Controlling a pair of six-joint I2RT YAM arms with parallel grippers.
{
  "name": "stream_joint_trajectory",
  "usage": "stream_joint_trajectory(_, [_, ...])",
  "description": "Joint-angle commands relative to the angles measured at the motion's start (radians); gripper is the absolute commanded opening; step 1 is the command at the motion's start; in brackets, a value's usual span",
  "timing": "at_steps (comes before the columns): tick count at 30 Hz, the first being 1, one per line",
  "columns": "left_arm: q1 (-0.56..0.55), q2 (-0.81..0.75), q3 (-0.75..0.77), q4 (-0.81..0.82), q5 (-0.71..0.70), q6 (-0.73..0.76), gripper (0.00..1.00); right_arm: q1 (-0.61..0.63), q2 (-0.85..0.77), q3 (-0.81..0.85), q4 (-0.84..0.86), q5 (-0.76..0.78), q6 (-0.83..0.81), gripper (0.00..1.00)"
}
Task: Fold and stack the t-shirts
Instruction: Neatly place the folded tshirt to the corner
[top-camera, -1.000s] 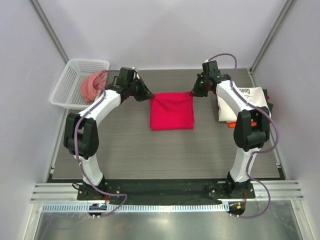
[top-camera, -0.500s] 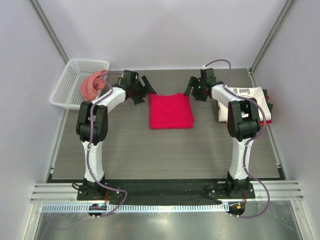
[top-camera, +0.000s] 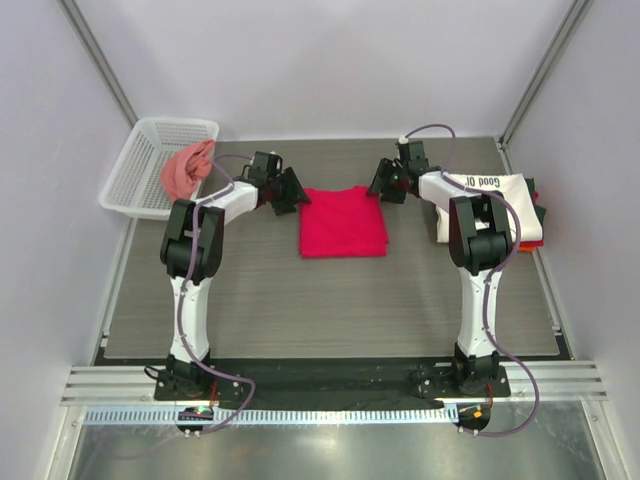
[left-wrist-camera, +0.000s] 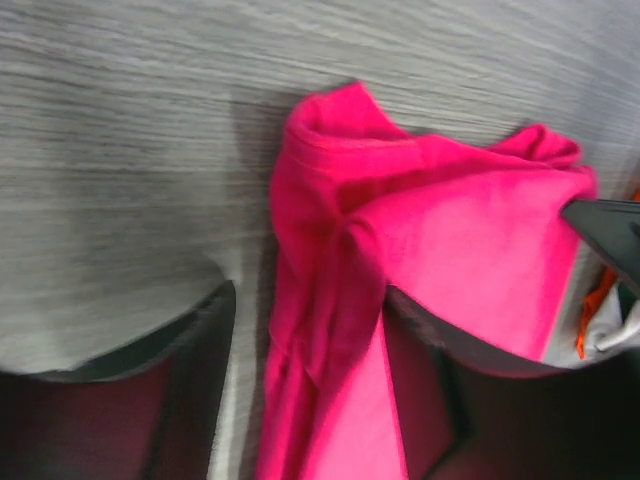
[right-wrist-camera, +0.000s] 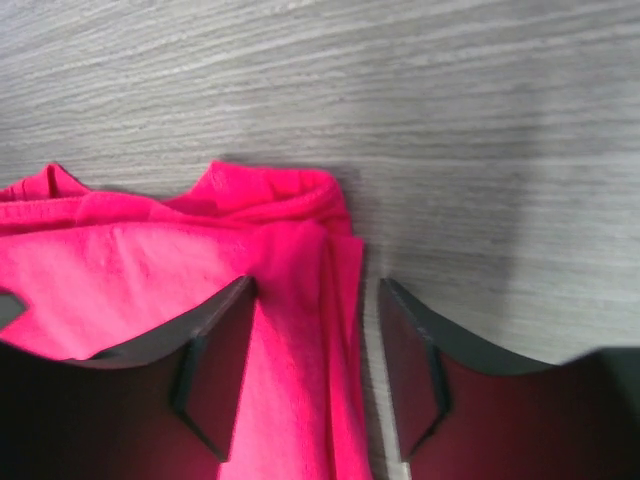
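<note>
Top view: the crimson shirt (top-camera: 343, 222) lies folded mid-table (top-camera: 250, 300), 4 o'clock from the left hand (top-camera: 291, 190) and 8 o'clock from the right hand (top-camera: 384, 182), both equally near. The basket (top-camera: 135, 170) at 10 o'clock holds 1 crumpled shirt (top-camera: 184, 170). The white printed shirt (top-camera: 495, 192) tops the stack at 3 o'clock.

Left wrist: jaws spread, straddling a back corner.

Right wrist: likewise released, nothing gripped.

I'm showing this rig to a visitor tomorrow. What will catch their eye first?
The folded red shirt in the middle of the table, with the left gripper and right gripper open at its two far corners. Next, the white basket at far left holding a pink cloth, and a white printed shirt topping a stack at right.
</note>
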Motion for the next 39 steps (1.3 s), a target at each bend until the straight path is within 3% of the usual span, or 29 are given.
stream_joint_trajectory(1, [0.0, 0.062, 0.045, 0.037, 0.03, 0.01, 0.56, 0.007, 0.055, 0.037, 0.0, -0.002, 0.0, 0.56])
stream_joint_trajectory(3, [-0.001, 0.085, 0.077, 0.028, 0.046, 0.005, 0.47, 0.01, 0.087, 0.069, -0.016, -0.008, 0.002, 0.52])
stream_joint_trajectory(8, [0.0, 0.122, 0.111, 0.016, 0.013, 0.004, 0.41, 0.031, 0.093, 0.078, -0.023, 0.008, 0.0, 0.49])
stream_joint_trajectory(11, [0.008, 0.145, 0.146, 0.005, 0.005, 0.005, 0.36, 0.036, 0.106, 0.1, -0.034, 0.021, 0.003, 0.4])
stream_joint_trajectory(13, [0.009, 0.158, 0.171, 0.002, 0.002, 0.002, 0.27, 0.036, 0.113, 0.109, -0.043, 0.03, 0.005, 0.3])
stream_joint_trajectory(17, [0.009, 0.195, 0.212, 0.0, 0.025, -0.001, 0.08, 0.039, 0.109, 0.12, -0.043, 0.053, 0.013, 0.2])
stream_joint_trajectory(19, [0.006, 0.203, 0.221, 0.002, 0.034, -0.001, 0.0, 0.044, 0.103, 0.12, -0.042, 0.07, 0.011, 0.09])
stream_joint_trajectory(21, [0.0, 0.189, 0.223, 0.002, 0.04, 0.002, 0.0, 0.051, 0.077, 0.108, -0.039, 0.085, 0.008, 0.02])
stream_joint_trajectory(25, [-0.024, 0.127, 0.192, 0.002, 0.014, 0.043, 0.0, 0.065, -0.026, 0.025, 0.042, 0.101, 0.009, 0.01])
stream_joint_trajectory(33, [-0.129, -0.097, 0.011, 0.121, -0.041, 0.061, 0.0, 0.07, -0.398, -0.331, 0.265, 0.217, 0.055, 0.01])
stream_joint_trajectory(36, [-0.196, -0.203, -0.047, 0.146, 0.013, 0.027, 0.0, 0.07, -0.598, -0.415, 0.221, 0.349, 0.059, 0.01])
stream_joint_trajectory(39, [-0.296, -0.304, -0.066, 0.146, -0.033, 0.021, 0.0, 0.068, -0.777, -0.425, 0.075, 0.506, 0.06, 0.01])
